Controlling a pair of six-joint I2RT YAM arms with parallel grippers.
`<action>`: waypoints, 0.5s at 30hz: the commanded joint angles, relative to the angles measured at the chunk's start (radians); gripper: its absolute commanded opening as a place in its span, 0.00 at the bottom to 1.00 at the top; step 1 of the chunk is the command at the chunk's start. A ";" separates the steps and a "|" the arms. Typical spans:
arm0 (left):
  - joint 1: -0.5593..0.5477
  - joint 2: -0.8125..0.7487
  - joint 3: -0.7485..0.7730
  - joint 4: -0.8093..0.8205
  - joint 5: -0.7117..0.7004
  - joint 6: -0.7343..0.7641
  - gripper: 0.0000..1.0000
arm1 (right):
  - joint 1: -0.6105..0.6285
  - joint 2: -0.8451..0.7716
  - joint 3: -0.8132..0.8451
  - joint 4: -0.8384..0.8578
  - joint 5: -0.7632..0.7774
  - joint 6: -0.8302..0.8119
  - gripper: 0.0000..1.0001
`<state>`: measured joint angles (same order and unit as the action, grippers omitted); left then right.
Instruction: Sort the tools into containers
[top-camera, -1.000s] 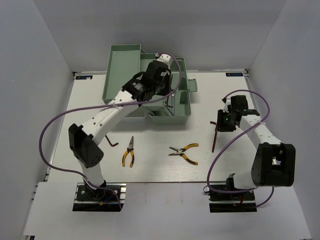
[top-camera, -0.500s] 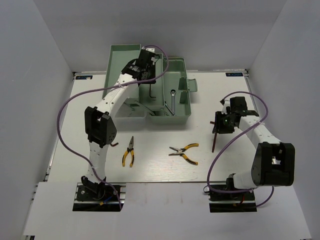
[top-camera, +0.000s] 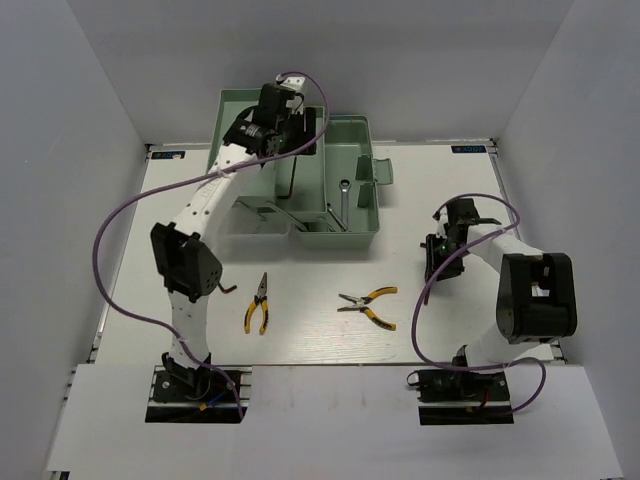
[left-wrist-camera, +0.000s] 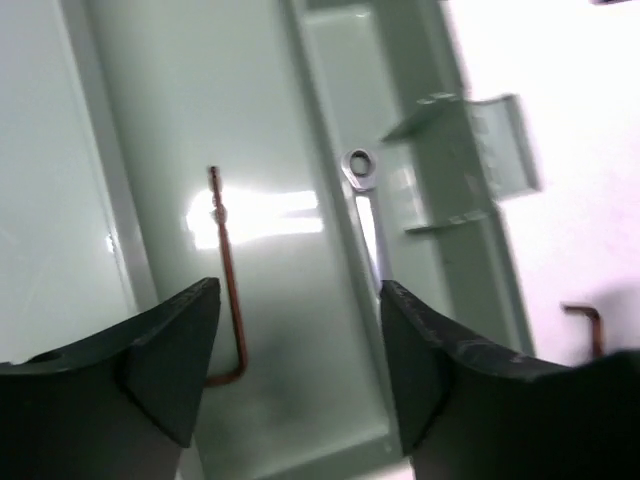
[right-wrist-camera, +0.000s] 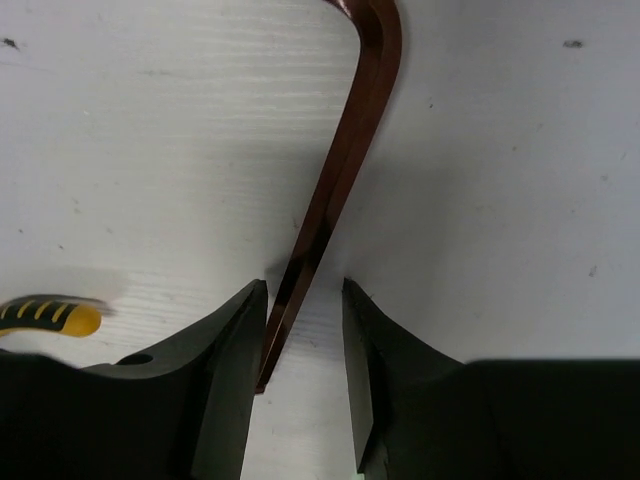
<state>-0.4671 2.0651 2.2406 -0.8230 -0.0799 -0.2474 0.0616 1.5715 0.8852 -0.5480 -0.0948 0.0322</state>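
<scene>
The pale green toolbox (top-camera: 365, 232) stands open at the back of the table. My left gripper (top-camera: 292, 140) hangs open above its middle compartment (left-wrist-camera: 270, 130), nothing between the fingers. A thin brown hex key (left-wrist-camera: 229, 290) lies on that compartment's floor, also seen from above as the hex key (top-camera: 291, 182). The silver wrench (left-wrist-camera: 362, 190) rests in the neighbouring compartment. My right gripper (right-wrist-camera: 305, 300) is down at the table, jaws apart on either side of a dark hex key (right-wrist-camera: 340, 170) that lies flat. Its left jaw is close against the key, and a gap shows on the right.
Two yellow-and-black pliers (top-camera: 258, 303) (top-camera: 370, 306) lie on the white table in front of the box. A small hex key (top-camera: 228, 288) sits near the left arm's elbow. White walls stand on both sides.
My left gripper swung back-left over the box and opened. My right gripper came down and nearer, over the hex key on the table.
</scene>
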 joint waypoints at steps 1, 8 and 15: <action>-0.024 -0.270 -0.158 0.059 0.133 0.054 0.72 | 0.018 0.042 0.040 0.013 0.059 0.021 0.42; -0.024 -0.719 -0.804 0.128 0.062 0.037 0.18 | 0.037 0.105 0.046 0.008 0.087 0.040 0.21; -0.005 -1.069 -1.248 0.055 -0.164 -0.252 0.84 | 0.023 0.021 0.046 -0.003 0.127 0.037 0.00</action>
<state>-0.4839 1.0504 1.0996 -0.7292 -0.1337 -0.3458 0.0875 1.6382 0.9409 -0.5533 -0.0277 0.0750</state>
